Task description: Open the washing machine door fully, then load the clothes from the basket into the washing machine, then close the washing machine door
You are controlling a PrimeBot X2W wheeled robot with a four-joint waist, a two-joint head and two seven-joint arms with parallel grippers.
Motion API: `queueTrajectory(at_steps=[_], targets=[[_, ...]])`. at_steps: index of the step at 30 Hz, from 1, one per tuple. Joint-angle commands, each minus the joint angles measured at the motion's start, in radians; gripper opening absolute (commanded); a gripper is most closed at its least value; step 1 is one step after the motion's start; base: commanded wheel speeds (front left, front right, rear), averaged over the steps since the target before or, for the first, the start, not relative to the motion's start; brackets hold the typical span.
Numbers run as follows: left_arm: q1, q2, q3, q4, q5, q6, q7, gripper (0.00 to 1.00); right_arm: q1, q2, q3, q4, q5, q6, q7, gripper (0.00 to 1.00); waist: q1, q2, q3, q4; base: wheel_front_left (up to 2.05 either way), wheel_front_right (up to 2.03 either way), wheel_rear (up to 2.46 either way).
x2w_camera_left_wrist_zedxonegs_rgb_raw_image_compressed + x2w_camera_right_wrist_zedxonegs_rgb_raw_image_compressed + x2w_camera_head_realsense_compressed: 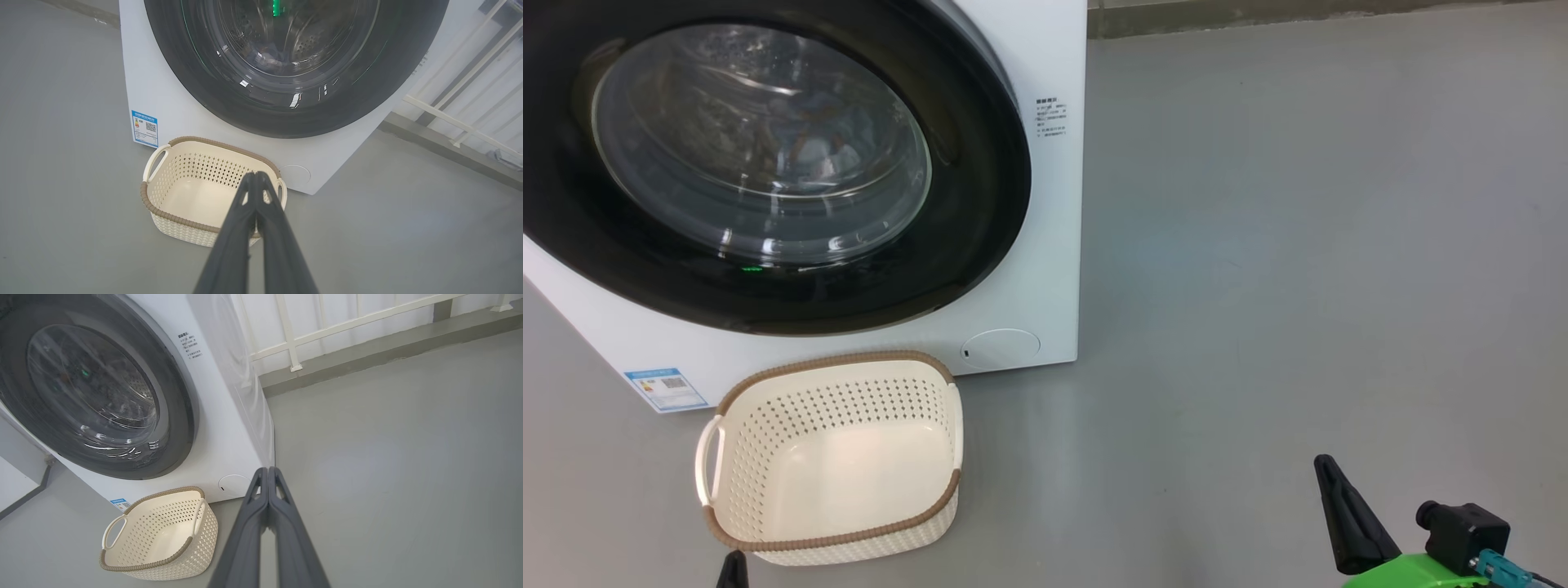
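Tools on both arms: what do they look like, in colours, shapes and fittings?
The left tool and right tool each have two long, tapering dark grey fingers with small cut-outs near the tips. In the head view, a bright green housing, a black connector block and a teal plug sit behind the right tool.

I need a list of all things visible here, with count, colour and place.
washing machine: one, white, on floor
washing machine door: one, black rim, shut
clothes: count unclear, bluish, behind door glass
basket: one, cream, brown rim, empty, before the machine
label sticker: one, blue, low on machine front
round flap: one, white, low on machine front
railing: one, white, beyond the machine
left end effector: one, dark, shut, near basket
right end effector: one, dark, shut, over floor
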Motion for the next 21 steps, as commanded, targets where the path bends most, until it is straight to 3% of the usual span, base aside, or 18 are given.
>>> queueTrajectory(at_steps=[1, 21], targets=[[-0.043, 0.016, 0.009, -0.018, -0.032, 0.0, 0.006, 0.0, -0.03, -0.01, 0.0, -0.024, 0.039, -0.001, 0.006, 0.0, -0.0001, 0.0, 0.0, 0.0, 0.0, 0.0, 0.0], [-0.086, 0.022, 0.01, 0.002, -0.251, -0.001, 0.063, 0.0, -0.045, -0.016, -0.008, -0.023, 0.284, -0.002, 0.058, 0.0, -0.0001, 0.0, -0.003, 0.003, 0.0, 0.0, 0.0]])
